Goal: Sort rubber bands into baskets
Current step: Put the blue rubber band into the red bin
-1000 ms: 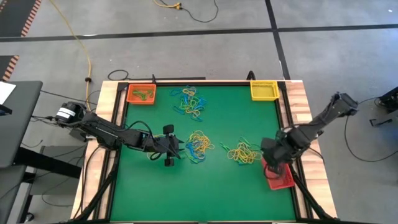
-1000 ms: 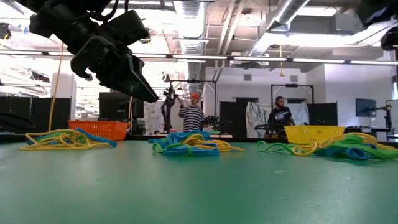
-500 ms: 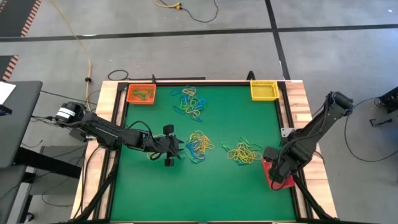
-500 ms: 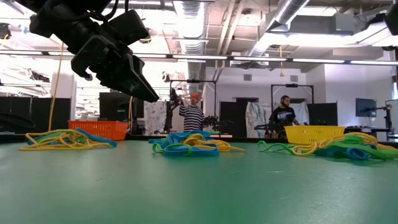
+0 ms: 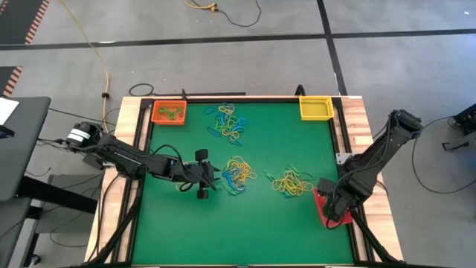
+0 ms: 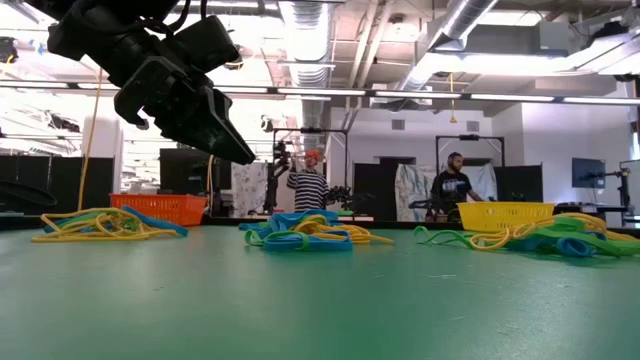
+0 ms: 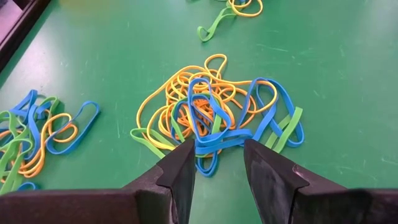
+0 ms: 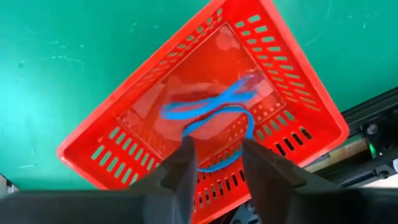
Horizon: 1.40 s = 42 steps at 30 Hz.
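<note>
right gripper (image 8: 214, 163) spread over red basket (image 8: 298, 102), blue bands (image 8: 211, 112) dropped | left gripper (image 7: 216, 163) spread above centre pile (image 7: 211, 115) | bands judged light, floppy, tangle-prone; single outer loop best pinched

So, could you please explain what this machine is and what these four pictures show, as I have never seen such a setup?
It is a robot with two dark arms at a green table. One camera looks down from above, one looks level across the table, and one sits on each wrist. Piles of rubber bands lie on the table. The left gripper hangs open over the middle pile, holding nothing. The right gripper is open above the red basket, where blue bands lie. An orange basket and a yellow basket sit at the far corners.
</note>
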Available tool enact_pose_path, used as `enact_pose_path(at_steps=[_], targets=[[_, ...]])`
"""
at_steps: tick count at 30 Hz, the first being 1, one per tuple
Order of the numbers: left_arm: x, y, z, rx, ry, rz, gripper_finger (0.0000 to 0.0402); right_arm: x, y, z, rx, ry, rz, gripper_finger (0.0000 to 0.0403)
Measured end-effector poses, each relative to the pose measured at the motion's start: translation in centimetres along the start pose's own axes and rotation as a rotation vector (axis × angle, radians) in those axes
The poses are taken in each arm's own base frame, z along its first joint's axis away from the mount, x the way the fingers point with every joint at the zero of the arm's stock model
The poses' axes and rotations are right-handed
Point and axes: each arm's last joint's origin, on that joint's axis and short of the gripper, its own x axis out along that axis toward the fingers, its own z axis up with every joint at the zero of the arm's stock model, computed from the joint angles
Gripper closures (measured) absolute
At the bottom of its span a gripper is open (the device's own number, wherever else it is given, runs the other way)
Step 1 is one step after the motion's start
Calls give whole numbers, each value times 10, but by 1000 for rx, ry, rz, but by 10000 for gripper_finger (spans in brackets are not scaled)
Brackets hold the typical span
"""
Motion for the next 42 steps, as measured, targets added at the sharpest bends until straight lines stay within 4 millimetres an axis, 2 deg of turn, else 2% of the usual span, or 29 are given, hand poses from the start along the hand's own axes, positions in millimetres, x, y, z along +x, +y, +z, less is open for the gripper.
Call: enact_pose_path(at_steps=[5, 11, 15, 19, 23, 31, 37, 42], targets=[[0, 0, 0, 2, 0, 0, 274, -2, -1, -1, -1, 19, 15, 204], [0, 0, 0, 3, 0, 0, 274, -14, -3, -1, -15, -8, 66, 204], [0, 0, 0, 3, 0, 3, 274, -29, -4, 1, -38, -121, 90, 215], [0, 0, 0, 3, 0, 7, 274, -40, -2, 13, -95, -324, 103, 226], [0, 0, 0, 0, 3, 7, 274, -43, 6, 38, -210, -518, 105, 231], [0, 2, -4, -52, 38, 67, 274, -39, 27, 112, -479, -763, 73, 232], [0, 3, -8, -109, 70, 104, 274, -21, 30, 164, -603, -829, 18, 232], [-1, 2, -8, -123, 68, 92, 274, -3, 30, 199, -666, -873, 26, 232]])
